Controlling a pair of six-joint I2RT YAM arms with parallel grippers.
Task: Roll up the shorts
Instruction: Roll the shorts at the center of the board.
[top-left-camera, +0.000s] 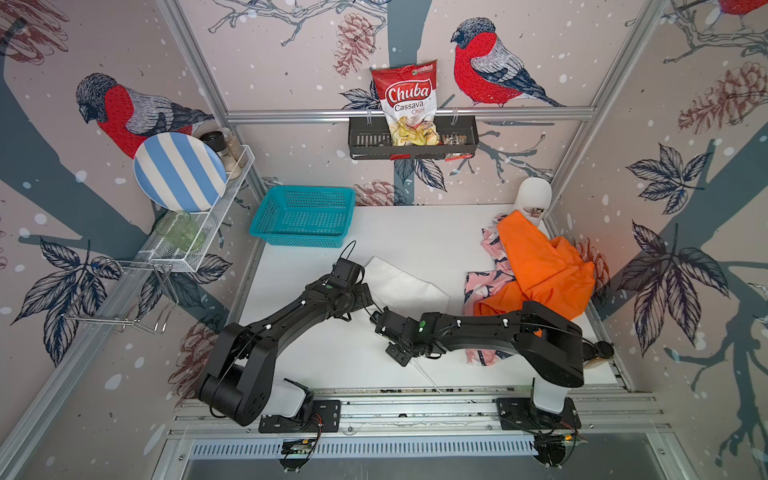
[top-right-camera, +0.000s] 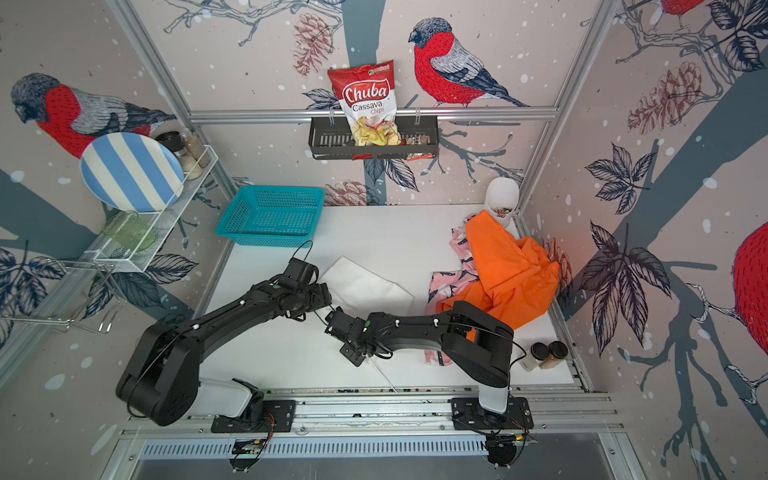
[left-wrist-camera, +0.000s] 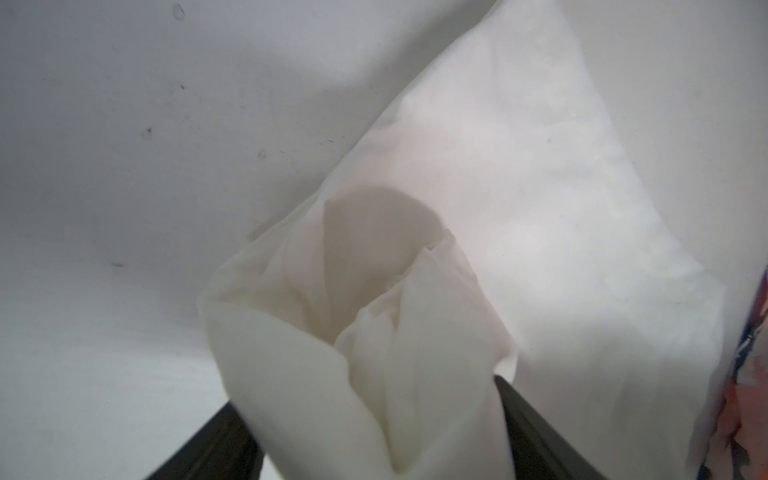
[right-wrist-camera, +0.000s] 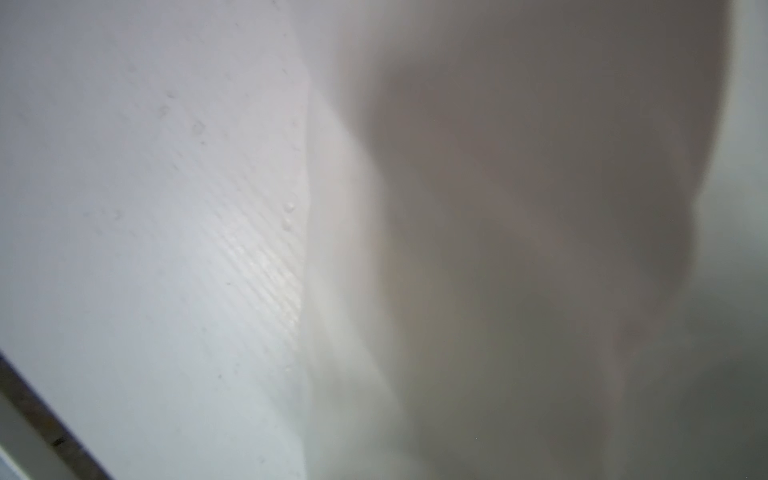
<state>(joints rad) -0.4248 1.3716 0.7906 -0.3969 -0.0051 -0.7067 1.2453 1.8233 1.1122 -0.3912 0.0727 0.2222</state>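
- In both top views, finds white shorts (top-left-camera: 405, 282) (top-right-camera: 365, 286) flat on the table (top-left-camera: 332, 353), orange shorts (top-left-camera: 536, 266) heaped over pink shorts (top-left-camera: 486, 282) at right.
- Sets left gripper (top-left-camera: 365, 293) and right gripper (top-left-camera: 376, 320) at the white cloth's edge; cannot tell the right one's jaws.
- From left wrist, shows left gripper (left-wrist-camera: 365, 386) spread around a rolled end.
- From right wrist, offers blurred white cloth close up, with clearer table at left.

Both top views are bright and evenly lit, sharp around the white shorts (top-left-camera: 405, 284); soft shadows lie on the table (top-left-camera: 415, 232) beside them; walls (top-left-camera: 685, 166) bow toward the edges; left wrist view slightly soft; right wrist view blurred on the near cloth, fairly sharp on the table at left, grey-shaded.
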